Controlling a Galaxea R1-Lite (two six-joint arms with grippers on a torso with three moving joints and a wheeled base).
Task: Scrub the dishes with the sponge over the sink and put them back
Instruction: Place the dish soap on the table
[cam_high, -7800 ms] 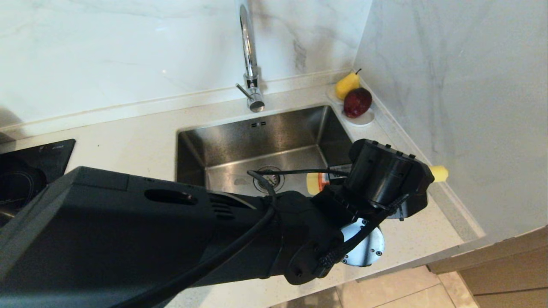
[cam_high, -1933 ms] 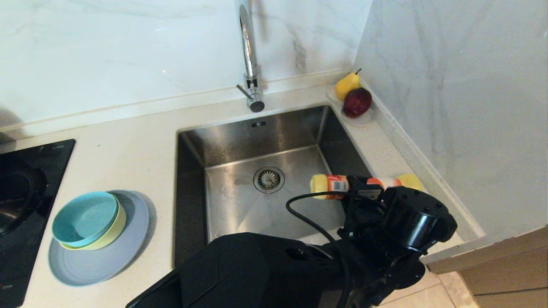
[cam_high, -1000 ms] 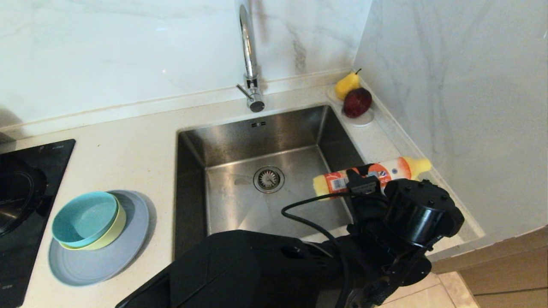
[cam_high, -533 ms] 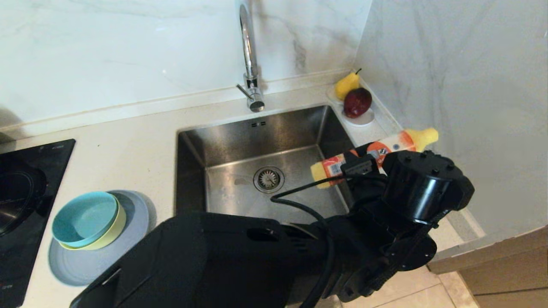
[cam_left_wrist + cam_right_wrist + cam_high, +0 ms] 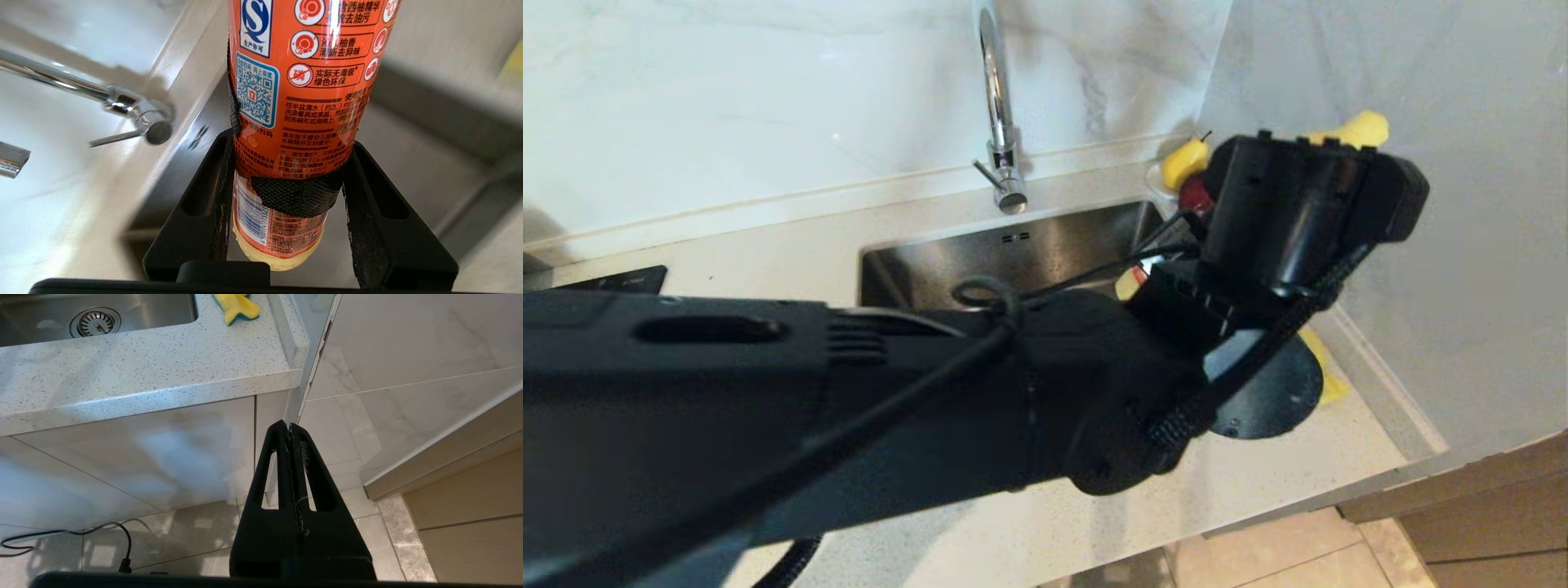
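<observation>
Speckled white bench (image 5: 143,371) beside steel sink (image 5: 1045,245), sponge (image 5: 237,306) lying near its corner; soap step in hand, left end effector (image 5: 288,192) pinching orange detergent bottle (image 5: 302,81) aloft, right end effector (image 5: 292,473) pressed together, idle beyond bench edge; next, probably bottle down, sponge up.

In the head view, the sink (image 5: 1045,245) is mostly covered by the left arm (image 5: 849,408); only its back wall at 12 o'clock is seen. The dishes are hidden behind that arm. The bottle (image 5: 1364,126) is masked by the wrist, only its yellow cap showing at 1 o'clock and its base left of the wrist. The sponge (image 5: 1327,376) is reduced to a yellow sliver. In the left wrist view, the bottle's top is cut off and the tap (image 5: 122,106) is blurred.
</observation>
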